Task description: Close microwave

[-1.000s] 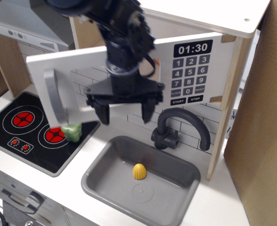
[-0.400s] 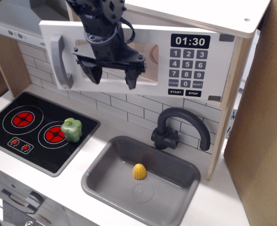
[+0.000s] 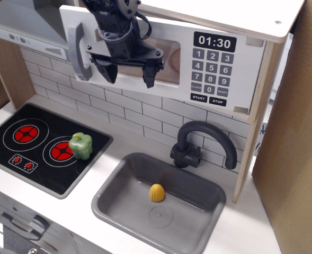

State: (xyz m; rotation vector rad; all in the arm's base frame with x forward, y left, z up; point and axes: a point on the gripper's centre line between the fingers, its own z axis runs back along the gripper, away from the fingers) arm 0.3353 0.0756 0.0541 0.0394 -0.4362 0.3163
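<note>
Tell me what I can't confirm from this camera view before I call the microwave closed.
- Microwave door latch: the only view is angled, so any remaining gap is unreadable.
- Window: the gripper and arm cover its left part; interior visible only through the right part.
- Gripper contact with the door: fingers spread open, touching or apart cannot be told.

My gripper [image 3: 128, 74] was matte black throughout: two blunt tapered fingers [image 3: 150, 75] beneath a wide crossbar, black cable looping behind my wrist.
</note>
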